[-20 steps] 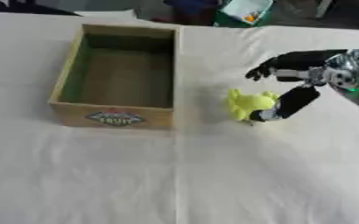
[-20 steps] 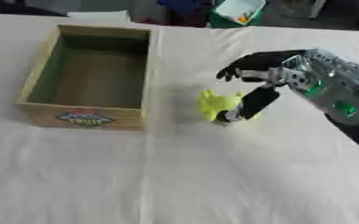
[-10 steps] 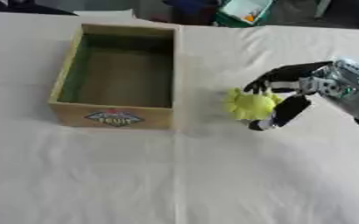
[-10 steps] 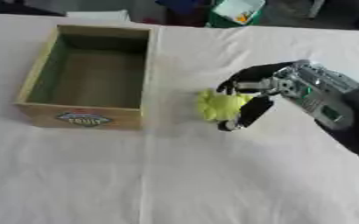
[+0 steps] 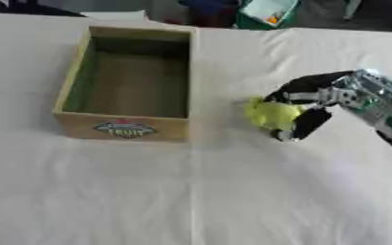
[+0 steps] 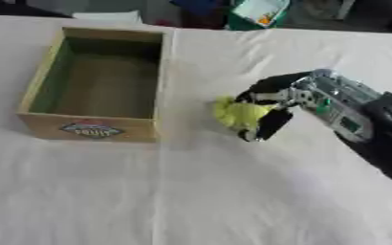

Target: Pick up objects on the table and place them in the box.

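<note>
The fingers of the right hand curl over a yellow-green soft object, with the thumb down on its right side, so the hand is closed around it. At the left an open wooden box with a fruit label on its front wall rests on the white-clothed surface. The object lies on the surface just right of the box, apart from it.

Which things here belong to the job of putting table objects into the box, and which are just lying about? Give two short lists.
Part of the job:
- yellow-green object, on the cloth to the right of the box
- wooden box, nothing visible inside
- right hand, fingers and thumb curled round the object

Just lying about:
- white tablecloth
- teal item at the far edge
</note>
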`<action>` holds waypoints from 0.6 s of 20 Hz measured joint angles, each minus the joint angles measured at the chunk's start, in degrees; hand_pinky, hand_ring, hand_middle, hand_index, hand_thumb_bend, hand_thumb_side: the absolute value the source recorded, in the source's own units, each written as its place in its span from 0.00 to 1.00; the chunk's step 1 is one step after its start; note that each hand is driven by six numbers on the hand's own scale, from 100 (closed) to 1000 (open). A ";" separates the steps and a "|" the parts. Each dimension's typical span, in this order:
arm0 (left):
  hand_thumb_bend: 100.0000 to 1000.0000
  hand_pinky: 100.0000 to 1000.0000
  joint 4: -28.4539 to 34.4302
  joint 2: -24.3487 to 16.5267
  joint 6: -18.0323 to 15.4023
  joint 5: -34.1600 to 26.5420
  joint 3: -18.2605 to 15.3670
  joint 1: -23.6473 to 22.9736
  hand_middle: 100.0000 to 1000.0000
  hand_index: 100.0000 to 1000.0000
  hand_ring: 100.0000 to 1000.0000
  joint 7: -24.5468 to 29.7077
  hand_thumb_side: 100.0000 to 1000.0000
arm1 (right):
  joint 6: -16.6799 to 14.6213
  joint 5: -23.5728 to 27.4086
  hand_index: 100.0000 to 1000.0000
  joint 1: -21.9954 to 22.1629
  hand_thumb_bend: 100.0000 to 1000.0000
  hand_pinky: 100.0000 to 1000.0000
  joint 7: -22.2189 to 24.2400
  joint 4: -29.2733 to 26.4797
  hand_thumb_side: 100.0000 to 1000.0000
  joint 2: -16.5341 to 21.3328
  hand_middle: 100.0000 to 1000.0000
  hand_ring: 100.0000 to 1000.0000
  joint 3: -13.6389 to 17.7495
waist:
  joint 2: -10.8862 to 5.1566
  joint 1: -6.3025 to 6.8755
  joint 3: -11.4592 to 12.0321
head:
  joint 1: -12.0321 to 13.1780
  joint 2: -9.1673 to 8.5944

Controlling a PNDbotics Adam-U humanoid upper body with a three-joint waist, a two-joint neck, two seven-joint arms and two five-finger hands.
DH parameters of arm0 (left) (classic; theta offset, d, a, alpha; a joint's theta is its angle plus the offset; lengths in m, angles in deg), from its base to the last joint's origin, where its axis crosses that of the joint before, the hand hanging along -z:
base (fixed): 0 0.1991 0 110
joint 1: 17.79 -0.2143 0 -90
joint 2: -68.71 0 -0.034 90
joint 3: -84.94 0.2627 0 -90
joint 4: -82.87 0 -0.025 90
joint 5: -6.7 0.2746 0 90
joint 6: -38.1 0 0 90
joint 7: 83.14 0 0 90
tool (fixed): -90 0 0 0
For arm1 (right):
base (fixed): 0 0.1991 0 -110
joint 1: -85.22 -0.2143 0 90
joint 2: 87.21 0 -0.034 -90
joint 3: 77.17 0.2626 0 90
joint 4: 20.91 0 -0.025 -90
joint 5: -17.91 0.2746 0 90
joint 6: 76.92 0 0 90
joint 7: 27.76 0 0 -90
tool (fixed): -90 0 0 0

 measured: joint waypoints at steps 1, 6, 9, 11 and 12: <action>0.00 0.44 0.00 0.01 -0.01 -0.01 0.07 0.00 0.47 0.67 0.45 0.03 0.58 | 0.02 -0.24 0.91 -0.31 0.01 0.90 -0.45 0.65 0.52 -0.35 0.64 0.80 -0.13 | 0.00 0.01 0.01 | -0.03 0.00; 0.00 0.44 0.00 0.44 0.04 -0.01 0.19 0.02 0.47 0.67 0.45 0.13 0.58 | 0.21 -1.27 0.77 -0.75 0.00 0.86 -4.29 2.12 0.41 -1.29 0.54 0.74 -0.31 | 0.01 0.01 0.04 | -0.10 0.00; 0.00 0.44 0.00 0.44 0.22 -0.01 0.20 0.08 0.47 0.67 0.45 0.32 0.57 | 0.41 -2.45 0.60 -0.57 0.00 0.80 -7.89 1.83 0.35 -1.29 0.42 0.64 -0.56 | 0.07 -0.02 0.04 | -0.09 0.00; 0.00 0.44 0.00 0.44 0.23 -0.01 0.20 0.09 0.47 0.67 0.45 0.34 0.57 | 0.79 -3.36 0.51 0.02 0.00 0.78 -10.96 0.57 0.35 -1.24 0.37 0.59 -0.54 | 0.17 -0.02 0.04 | -0.04 0.00; 0.00 0.44 0.00 0.44 0.23 0.00 0.20 0.10 0.47 0.67 0.45 0.34 0.57 | 1.06 -3.56 0.48 0.34 0.00 0.77 -12.47 -0.42 0.35 -1.11 0.34 0.58 -0.46 | 0.20 -0.03 0.04 | 0.02 0.01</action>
